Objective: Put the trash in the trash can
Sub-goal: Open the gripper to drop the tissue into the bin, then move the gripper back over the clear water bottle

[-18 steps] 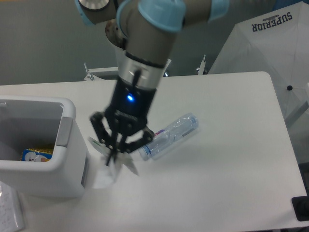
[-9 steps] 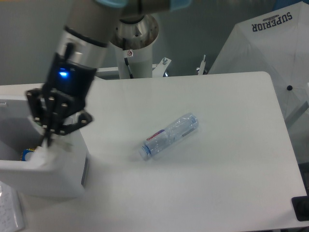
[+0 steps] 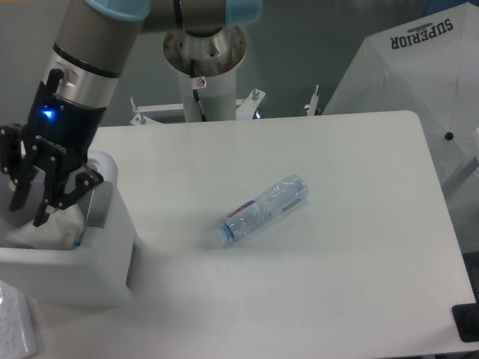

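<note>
Tissue, small, crumpled and white [image 3: 54, 228], is lying inside the boxy white plastic trash can [image 3: 112, 258], just under my two-finger gripper [image 3: 28, 211], whose fingers are spreading apart, gripping nothing. I am judging a straight lift clear of the thick rim best, while the clear plastic water bottle [image 3: 263, 210] is waiting on the white table [image 3: 359, 247], well apart.

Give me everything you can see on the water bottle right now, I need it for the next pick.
The water bottle is clear, crinkled plastic with a red-and-blue label near one end. It lies on its side on the white table, angled, its lower-left end nearer the trash can and its other end pointing up-right. It looks empty or nearly so. Only the table touches it; the gripper is well away, over the trash can.
</note>
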You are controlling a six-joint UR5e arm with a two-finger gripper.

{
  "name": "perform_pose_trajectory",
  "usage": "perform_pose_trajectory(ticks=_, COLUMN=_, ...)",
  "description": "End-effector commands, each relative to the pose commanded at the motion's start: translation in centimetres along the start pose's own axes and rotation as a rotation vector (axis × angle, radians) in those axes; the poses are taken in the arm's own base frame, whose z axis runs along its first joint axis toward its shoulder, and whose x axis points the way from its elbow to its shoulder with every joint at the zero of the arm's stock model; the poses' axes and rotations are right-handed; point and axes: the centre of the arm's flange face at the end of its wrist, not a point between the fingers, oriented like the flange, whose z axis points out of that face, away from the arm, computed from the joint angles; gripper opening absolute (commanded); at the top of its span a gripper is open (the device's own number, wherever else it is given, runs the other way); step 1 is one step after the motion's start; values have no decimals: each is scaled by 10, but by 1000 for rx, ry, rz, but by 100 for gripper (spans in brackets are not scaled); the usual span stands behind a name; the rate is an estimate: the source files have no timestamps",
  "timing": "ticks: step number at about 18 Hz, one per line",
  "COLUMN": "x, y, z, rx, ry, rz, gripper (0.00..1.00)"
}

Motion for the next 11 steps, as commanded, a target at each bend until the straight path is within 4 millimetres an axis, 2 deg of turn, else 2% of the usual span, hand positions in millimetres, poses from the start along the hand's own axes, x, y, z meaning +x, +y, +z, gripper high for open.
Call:
perform_pose_trajectory(ticks=2, x=-3, y=0, z=-1, rx=0, ry=-5, rz=-3, gripper=100)
perform_pose_trajectory(ticks=4, x=-21, y=-1, z=-10, rx=18, ry=-31, rz=-12, gripper=100)
perform_pose_trajectory(ticks=8, x=-82, y=8, z=-40, rx=55, ry=-119, rz=-58, gripper=100)
perform_pose_trajectory(ticks=11, x=-146, y=32, z=-46, rx=41, ry=-169, rz=-110, gripper=100)
